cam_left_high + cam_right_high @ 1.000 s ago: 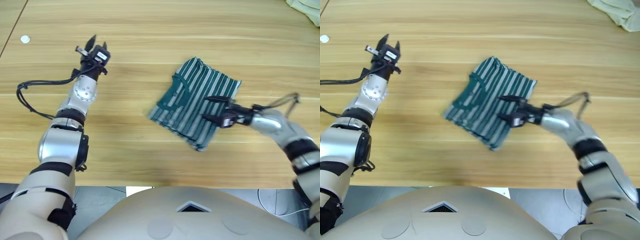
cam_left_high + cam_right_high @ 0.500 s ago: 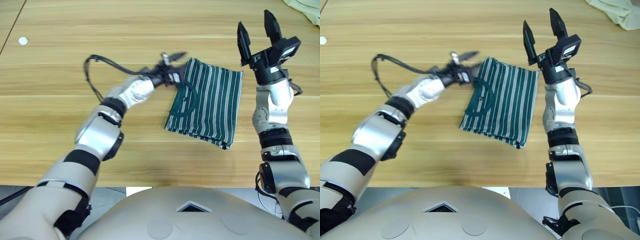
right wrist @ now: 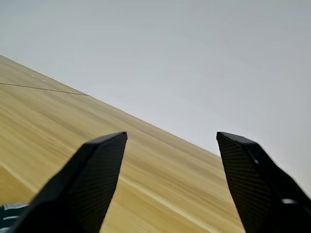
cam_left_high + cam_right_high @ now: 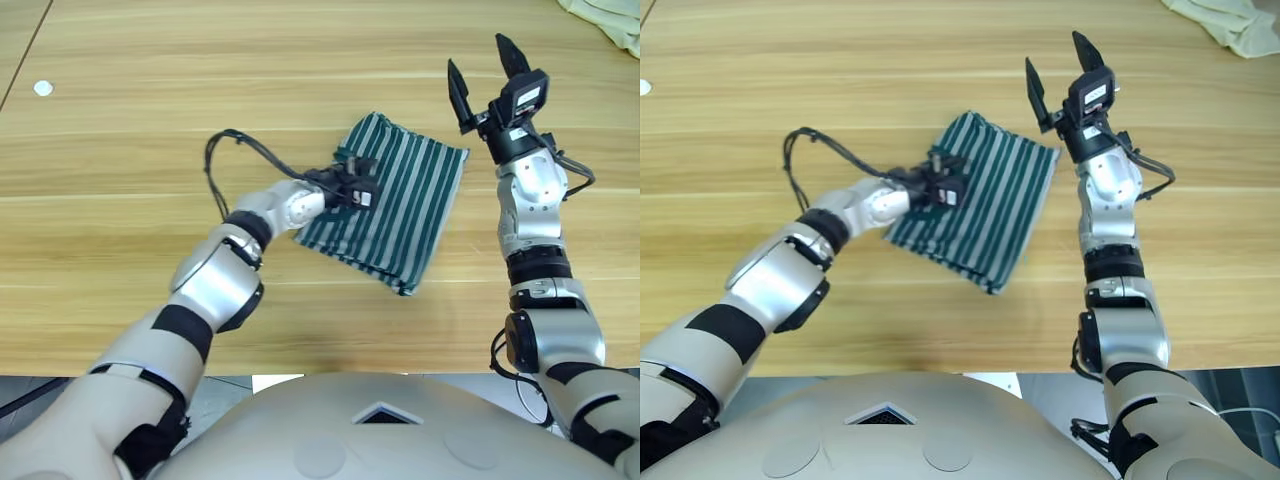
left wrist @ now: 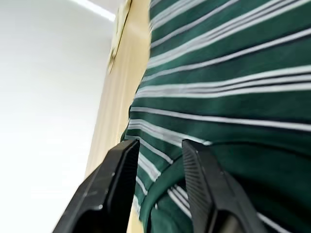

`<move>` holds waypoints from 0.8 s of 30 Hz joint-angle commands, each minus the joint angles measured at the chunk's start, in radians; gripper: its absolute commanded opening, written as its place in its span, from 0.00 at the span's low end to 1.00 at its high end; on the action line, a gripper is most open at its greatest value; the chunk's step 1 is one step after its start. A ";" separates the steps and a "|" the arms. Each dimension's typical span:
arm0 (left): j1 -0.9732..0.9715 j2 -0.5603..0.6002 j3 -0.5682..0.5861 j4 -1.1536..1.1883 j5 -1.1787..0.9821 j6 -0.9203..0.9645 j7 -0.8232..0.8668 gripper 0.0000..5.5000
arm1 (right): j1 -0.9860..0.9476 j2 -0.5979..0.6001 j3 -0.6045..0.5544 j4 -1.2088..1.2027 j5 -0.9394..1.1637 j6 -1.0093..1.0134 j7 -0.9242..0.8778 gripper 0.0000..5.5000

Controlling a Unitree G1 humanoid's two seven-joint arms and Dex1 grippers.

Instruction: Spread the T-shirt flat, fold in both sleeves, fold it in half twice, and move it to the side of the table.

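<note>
Starting at the left gripper (image 4: pixel 366 186), we find it low on the folded T-shirt (image 4: pixel 412 215), at the cloth's left edge by the collar. In the left wrist view its fingers (image 5: pixel 119 184) stand only a narrow gap apart, with a fold of green-and-white striped fabric lying beyond them, not pinched. A black cable (image 4: pixel 216 165) loops up from that arm's wrist, above the wood.

We see the right gripper (image 4: pixel 477 53) raised above the table, past the shirt's far right corner. Its jaws are spread wide and hold nothing; between them the right wrist view gives us bare wood and a pale wall.

The T-shirt lies as a compact folded rectangle, turned at an angle, near the middle of the wooden table (image 4: pixel 300 60). Well apart from it, a cream cloth (image 4: pixel 610 18) sits at the far right corner, and a small white disc (image 4: pixel 42 88) lies far to the left.
</note>
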 commanded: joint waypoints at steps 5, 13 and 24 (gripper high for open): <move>0.378 0.214 -0.065 -0.218 -0.051 -0.251 -0.189 0.29 | 0.050 0.000 -0.001 -0.050 -0.040 -0.002 0.024 0.62; 0.561 0.207 0.099 -0.760 -0.249 0.065 -0.194 0.29 | 0.131 -0.026 0.010 -0.037 -0.156 -0.007 -0.025 0.62; 0.744 0.497 0.530 -1.199 -0.469 0.116 -0.258 0.29 | 0.495 -0.329 -0.061 -0.409 -0.446 -0.214 0.015 0.62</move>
